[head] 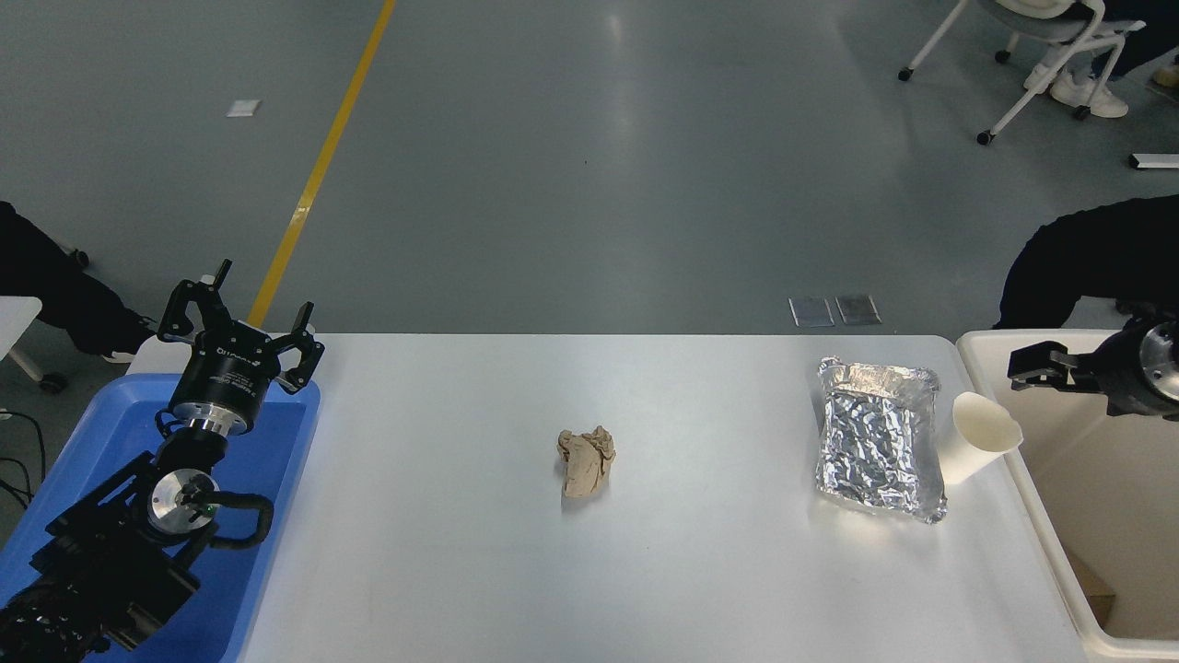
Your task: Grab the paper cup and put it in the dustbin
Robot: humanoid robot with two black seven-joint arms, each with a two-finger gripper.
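Where the white table [645, 571] meets the dustbin [1041, 516], the paper cup [978, 449] lies tilted against the bin's thick rounded rim, its long axis slanting from lower left to upper right, with the slightly bent mouth facing up and right. Just beside it on the left is the crinkled silver foil tray [880, 451], so the cup is hemmed between the two. Wide bare table separates the tray from the crumpled brown paper ball [586, 461]. The right gripper [1039, 365] hovers over the bin's far corner; it is spread wide. The left gripper [241, 322], fingers spread and holding nothing, is parked over the blue plastic tray [276, 460].
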